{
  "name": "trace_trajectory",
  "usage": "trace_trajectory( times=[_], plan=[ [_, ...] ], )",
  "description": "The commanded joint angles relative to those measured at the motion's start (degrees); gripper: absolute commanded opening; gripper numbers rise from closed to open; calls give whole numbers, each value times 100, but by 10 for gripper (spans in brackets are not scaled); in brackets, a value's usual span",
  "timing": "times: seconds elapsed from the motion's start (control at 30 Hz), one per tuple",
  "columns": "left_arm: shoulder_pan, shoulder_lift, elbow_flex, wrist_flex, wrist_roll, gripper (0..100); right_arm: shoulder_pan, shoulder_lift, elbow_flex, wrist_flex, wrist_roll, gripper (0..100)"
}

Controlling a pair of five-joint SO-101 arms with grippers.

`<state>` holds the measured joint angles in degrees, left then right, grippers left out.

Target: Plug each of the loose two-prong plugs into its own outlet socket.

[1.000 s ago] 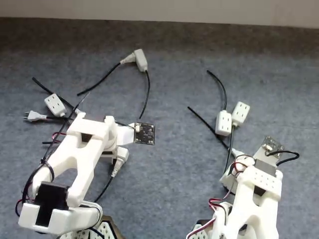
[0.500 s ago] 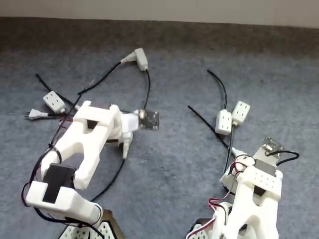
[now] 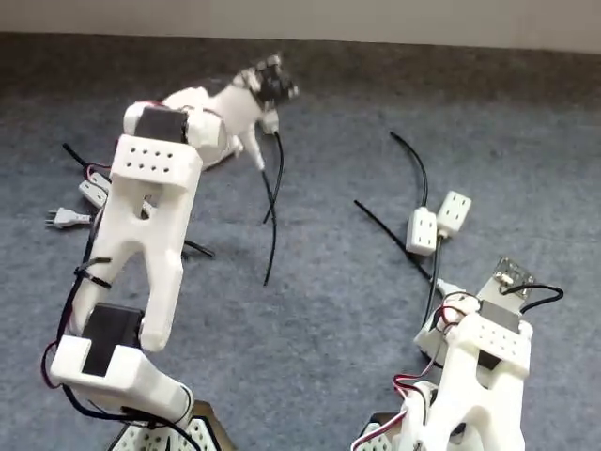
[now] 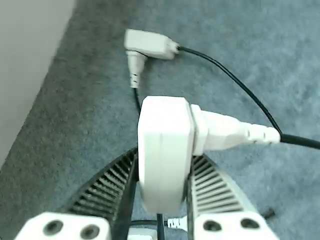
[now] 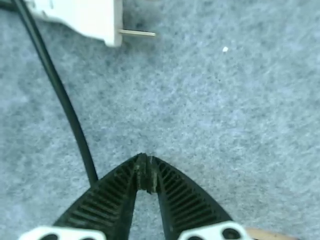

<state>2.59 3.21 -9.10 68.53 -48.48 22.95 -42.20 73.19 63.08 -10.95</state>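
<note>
The left claw point(image 4: 164, 167) was clamped shut on a white socket point(image 4: 165, 125), a ribbed finger point(image 4: 107, 192) pressed to each side. A plug point(image 4: 222, 132) was joined to the socket's side, and its black lead point(image 4: 300, 141) trailed away. Just beyond, on the grey carpet point(image 4: 260, 45), lay a white connector point(image 4: 150, 43) with leads of its own.

From above, the left arm point(image 3: 150, 207) stretched to the carpet's far edge. Beside that arm's outer flank a two-prong plug point(image 3: 64, 219) lay loose.

The right claw point(image 5: 146, 172) was fully closed on nothing, its tips together over the carpet. Near it lay a loose plug point(image 5: 85, 17) with one bare prong point(image 5: 137, 33) showing. A black cord point(image 5: 60, 95) ran by that plug and past one finger.

From above, the right arm point(image 3: 479, 376) sat folded at the near edge. Beyond it a nearer socket point(image 3: 423, 230) and a farther socket point(image 3: 454, 212) lay just beside each other, well apart from the left claw.
</note>
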Motion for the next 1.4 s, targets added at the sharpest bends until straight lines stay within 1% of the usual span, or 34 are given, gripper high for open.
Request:
trace_trajectory(
  times=[0.0, 0.07, 0.13, 0.2, 0.3, 0.43, 0.47, 0.63, 0.8, 0.83, 0.9, 1.0, 1.07, 1.1, 1.17, 1.27, 1.37],
  plan=[
    [330, 541, -1534, 141, 800, 6, -40, 22, -22, -92, -26, 10],
    [470, 1147, -2334, 352, 1011, 6, -40, 22, -22, -92, -26, 10],
    [541, 1868, -3371, 536, 1477, 6, -40, 22, 22, -92, -26, 10],
    [602, 2651, -4541, 738, 1767, 6, -40, 22, 154, -303, 18, 10],
    [769, 3855, -6141, 941, 1881, 6, -40, 22, 312, -470, 229, 10],
    [910, 5182, -7424, 897, 1881, 6, -40, 22, 321, -479, 246, 10],
    [919, 5455, -7565, 870, 1873, 6, -40, 22, 330, -479, 246, 10],
    [760, 6545, -7609, -35, 1846, 7, -40, 22, 330, -479, 246, 10],
    [541, 7187, -7609, -642, 1846, 11, -40, 22, 330, -479, 255, 10],
    [514, 7266, -7609, -686, 1846, 27, -40, 22, 330, -479, 255, 10],
    [462, 7398, -7609, -703, 1732, 105, -40, 22, 330, -479, 255, 12],
    [391, 7547, -7618, -677, 1776, 281, -40, 22, 330, -479, 264, 13],
    [295, 7512, -7662, -422, 1943, 367, -40, 22, 330, -479, 484, 13],
    [233, 7407, -7749, -246, 2013, 381, -40, 22, 330, -479, 633, 13],
    [92, 7108, -8066, 149, 2084, 383, -40, 22, 338, -462, 774, 13],
    [-136, 6624, -8611, 668, 2092, 383, -48, 22, 338, -470, 774, 13],
    [-426, 5921, -8602, 1266, 2418, 383, -48, 22, 338, -470, 782, 13]
  ],
)
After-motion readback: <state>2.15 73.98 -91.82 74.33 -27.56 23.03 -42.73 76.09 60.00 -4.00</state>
